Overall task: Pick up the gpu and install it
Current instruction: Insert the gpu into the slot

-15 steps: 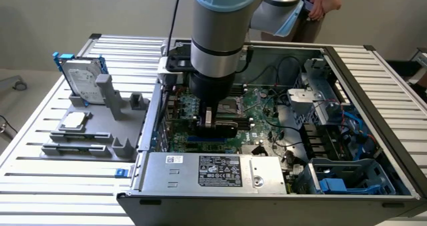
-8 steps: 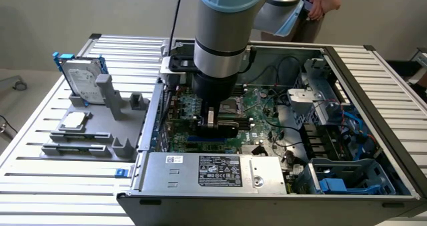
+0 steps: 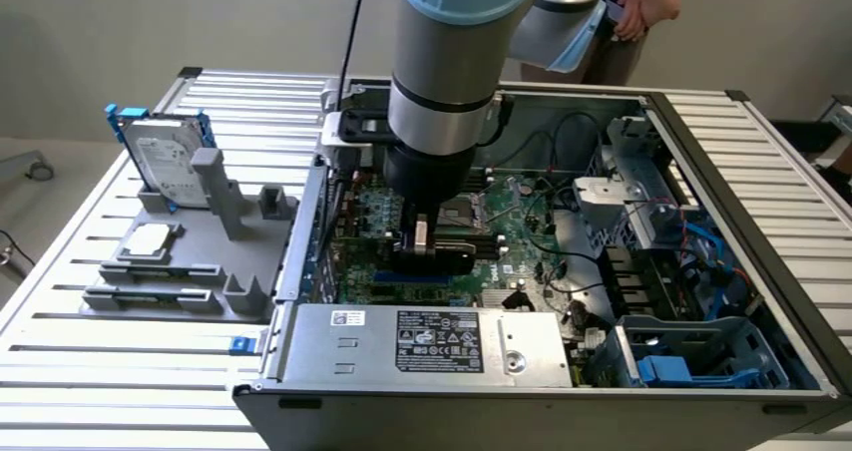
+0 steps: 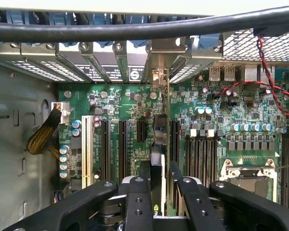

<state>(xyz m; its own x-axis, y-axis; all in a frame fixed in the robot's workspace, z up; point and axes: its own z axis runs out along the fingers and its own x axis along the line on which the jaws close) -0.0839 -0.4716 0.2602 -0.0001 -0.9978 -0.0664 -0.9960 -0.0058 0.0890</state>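
- claw (image 4: 160, 169) half closed, gripping the gpu (image 4: 158, 137) edge-on above the motherboard (image 4: 115, 110) slots
- slightly off-line with the slot? pushing could jam or flex it

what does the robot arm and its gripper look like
The arm is a thick silver-grey cylinder with a pale blue joint cap, a black ring and a black wrist section. A black cable runs beside it. The gripper is black and blocky, with screw heads.

High exterior view overlooks the computer case (image 3: 533, 421); close wrist view shares its motherboard (image 4: 130, 103).
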